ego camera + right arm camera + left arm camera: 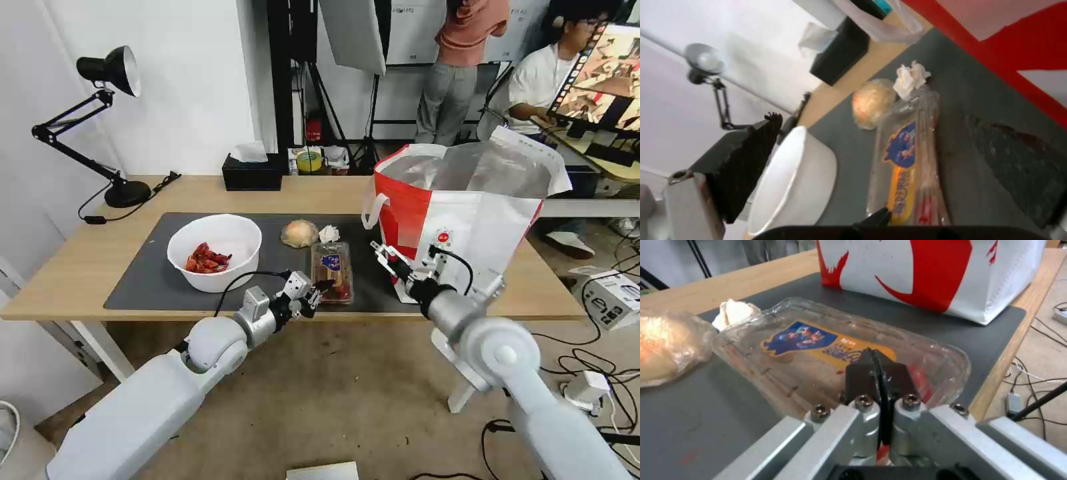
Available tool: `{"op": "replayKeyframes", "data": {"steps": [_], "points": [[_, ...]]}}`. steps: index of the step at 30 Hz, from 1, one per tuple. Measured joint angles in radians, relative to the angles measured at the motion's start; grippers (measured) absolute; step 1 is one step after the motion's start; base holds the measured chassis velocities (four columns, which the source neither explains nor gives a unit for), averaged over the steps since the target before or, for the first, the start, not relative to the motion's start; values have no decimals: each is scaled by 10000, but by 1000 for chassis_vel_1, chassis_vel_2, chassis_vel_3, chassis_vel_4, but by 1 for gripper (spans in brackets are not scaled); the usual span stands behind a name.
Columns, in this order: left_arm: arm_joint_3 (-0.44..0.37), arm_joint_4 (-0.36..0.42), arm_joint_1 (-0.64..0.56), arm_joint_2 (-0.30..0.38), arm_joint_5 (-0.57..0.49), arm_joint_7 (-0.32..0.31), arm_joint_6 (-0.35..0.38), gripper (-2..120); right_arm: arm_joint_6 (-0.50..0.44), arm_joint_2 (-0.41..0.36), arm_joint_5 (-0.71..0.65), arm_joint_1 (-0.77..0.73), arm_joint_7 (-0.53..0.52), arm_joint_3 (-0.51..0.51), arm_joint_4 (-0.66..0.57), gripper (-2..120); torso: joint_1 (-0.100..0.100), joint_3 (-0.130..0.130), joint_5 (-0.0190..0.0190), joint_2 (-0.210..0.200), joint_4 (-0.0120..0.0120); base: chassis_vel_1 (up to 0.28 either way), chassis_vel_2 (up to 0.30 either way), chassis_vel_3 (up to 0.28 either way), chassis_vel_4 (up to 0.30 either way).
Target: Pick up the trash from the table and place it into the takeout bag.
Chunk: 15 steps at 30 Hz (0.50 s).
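Note:
The clear tray (333,263) lies on the dark mat (153,267) of the table (133,200). My left gripper (321,289) is at its near end, and in the left wrist view its pads (862,373) are shut together on the tray's (818,340) near rim. A white bowl (247,233) with red shell scraps (207,259) stands to the left. The tan wrapped ball (299,233) and crumpled tissue (329,233) lie just behind the tray. The takeout bag (467,220) stands open on the right. My right gripper (385,256) hovers open beside its near left corner.
A black tissue box (252,175) sits at the table's back edge. A black desk lamp (107,73) stands at the back left corner. Cables and small boxes lie on the floor to the right. Bare wood runs along the table's front edge, left of my left arm.

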<state>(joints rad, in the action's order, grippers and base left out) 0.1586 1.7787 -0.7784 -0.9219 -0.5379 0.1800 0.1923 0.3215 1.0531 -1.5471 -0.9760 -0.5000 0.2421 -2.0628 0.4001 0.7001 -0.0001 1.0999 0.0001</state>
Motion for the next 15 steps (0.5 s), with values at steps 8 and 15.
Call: {"op": "replayKeyframes", "data": {"steps": [8, 15], "points": [[19, -40, -16, 23, -1, -35, 0, 0, 632, 250, -199, 860, -662, -535, 784, 100, 0, 0, 0, 0, 0, 0, 0, 0, 0], [28, -65, -44, 42, -4, -182, -3, 0, 1119, 497, -241, 1211, -937, -774, 1257, 100, 0, -2, 1, 1, 0, 0, 0, 0, 0]]}}
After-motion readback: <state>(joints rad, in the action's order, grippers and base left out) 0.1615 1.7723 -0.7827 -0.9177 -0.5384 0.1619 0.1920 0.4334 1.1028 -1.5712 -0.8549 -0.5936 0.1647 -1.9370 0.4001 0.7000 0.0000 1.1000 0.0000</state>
